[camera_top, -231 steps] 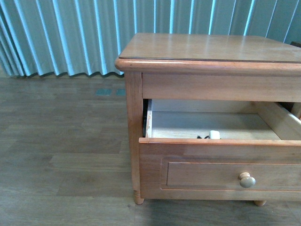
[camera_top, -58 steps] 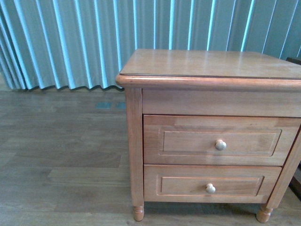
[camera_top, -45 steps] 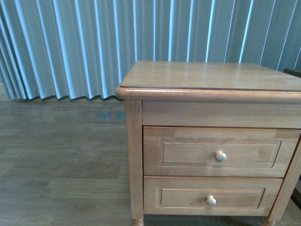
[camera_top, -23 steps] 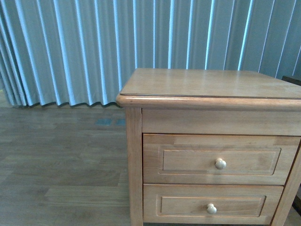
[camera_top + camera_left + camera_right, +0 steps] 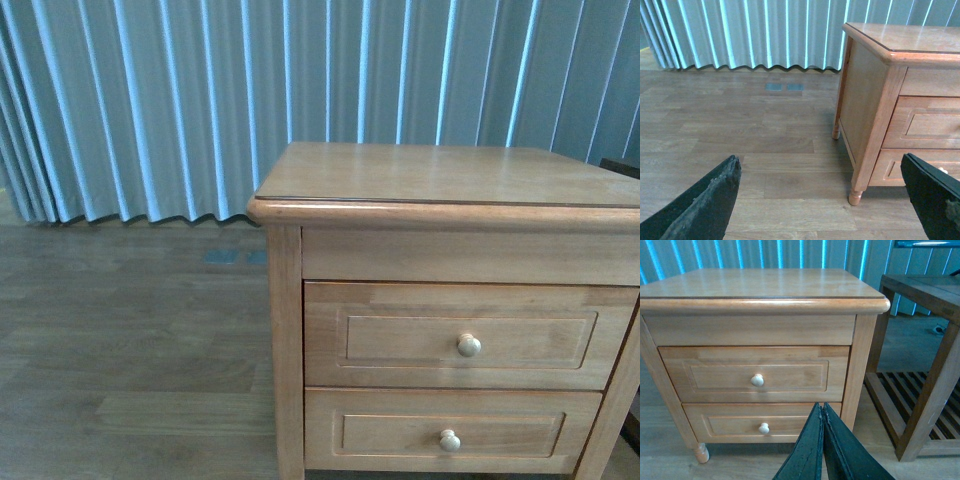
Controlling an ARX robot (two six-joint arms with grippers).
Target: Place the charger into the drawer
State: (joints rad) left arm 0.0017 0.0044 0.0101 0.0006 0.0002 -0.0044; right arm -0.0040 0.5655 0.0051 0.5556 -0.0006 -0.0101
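Observation:
The drawer [image 5: 400, 335], the taller upper one with a recessed panel and a round pale knob [image 5: 469, 345], is closed in the wooden nightstand [image 5: 440, 175]. The charger is hidden. Neither gripper shows in the front view. In the right wrist view my right gripper [image 5: 820, 409] is shut with nothing in it, held well back from the cabinet, with the drawer [image 5: 715, 374] beyond its tips. My left gripper [image 5: 819, 160] is open and empty, off the cabinet's left front corner, over the floor. The drawer [image 5: 935, 125] shows partly there.
A shorter drawer [image 5: 400, 432] with the same knob sits closed below. Pale blue curtains [image 5: 150, 100] hang behind, above a grey wood floor [image 5: 130, 330]. A dark wooden table with a slatted lower shelf [image 5: 925, 365] stands close beside the nightstand's right side.
Five seconds ago the drawer stood pulled out with the white charger inside; now it is closed. The front view has tilted up, and barely shifted in the last half second.

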